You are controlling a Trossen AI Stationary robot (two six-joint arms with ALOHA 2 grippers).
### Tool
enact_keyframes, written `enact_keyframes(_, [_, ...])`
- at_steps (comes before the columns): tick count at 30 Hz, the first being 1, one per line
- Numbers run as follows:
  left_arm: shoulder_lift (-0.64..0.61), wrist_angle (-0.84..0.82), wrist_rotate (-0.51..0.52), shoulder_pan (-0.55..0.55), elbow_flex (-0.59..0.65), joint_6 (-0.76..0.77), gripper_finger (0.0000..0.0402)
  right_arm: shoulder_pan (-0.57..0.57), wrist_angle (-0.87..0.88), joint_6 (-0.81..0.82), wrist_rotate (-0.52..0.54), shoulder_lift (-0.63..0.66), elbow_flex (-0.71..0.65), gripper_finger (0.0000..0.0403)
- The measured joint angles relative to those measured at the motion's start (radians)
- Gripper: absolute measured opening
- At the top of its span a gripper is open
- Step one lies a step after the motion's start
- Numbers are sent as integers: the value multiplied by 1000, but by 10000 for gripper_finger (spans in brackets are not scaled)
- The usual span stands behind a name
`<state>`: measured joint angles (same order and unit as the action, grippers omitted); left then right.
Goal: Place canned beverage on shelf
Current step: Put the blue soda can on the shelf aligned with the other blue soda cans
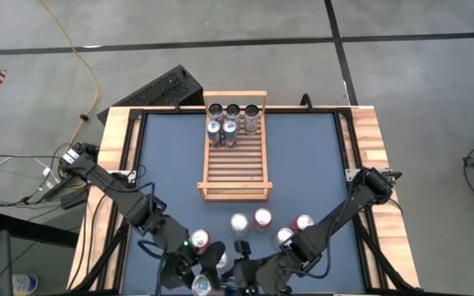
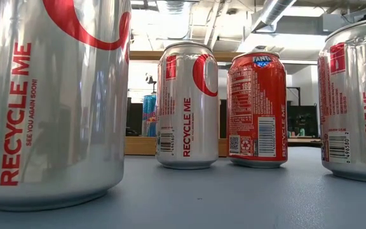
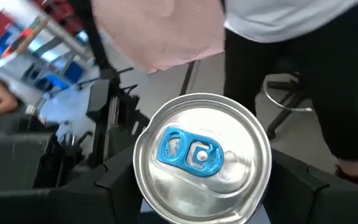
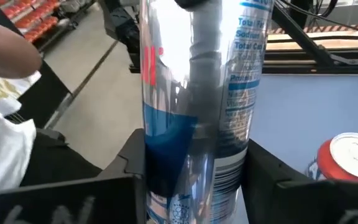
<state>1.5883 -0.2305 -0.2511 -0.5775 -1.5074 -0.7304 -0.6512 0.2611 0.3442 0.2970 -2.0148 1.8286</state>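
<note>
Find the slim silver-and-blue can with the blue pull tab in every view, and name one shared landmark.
High view: slim silver-and-blue can at bottom edge, left of centre.
Low view: not in it.
Left wrist view: centre, its top facing the camera.
Right wrist view: centre, its side showing.
Landmark: blue-grey table top, in high, low and right wrist views.

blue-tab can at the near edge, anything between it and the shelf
Yes. Loose cans stand on the table between the blue-tab can and the shelf: a silver one and a red one. Five cans already fill the shelf's far end.
</note>
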Motion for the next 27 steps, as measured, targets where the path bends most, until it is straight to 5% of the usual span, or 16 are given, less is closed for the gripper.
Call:
enact_keyframes(8, [-48,-2,295,-65,0,208,281,-23,14,-16,126,3,-9,148])
enact_keyframes(20, [-84,-44,676,-180,0,375,285,-25,29,-25,235,-2,-16,152])
enact_keyframes(27, [-118,-16,736,-202,-5,627,286,-24,41,-38,251,-8,-20,152])
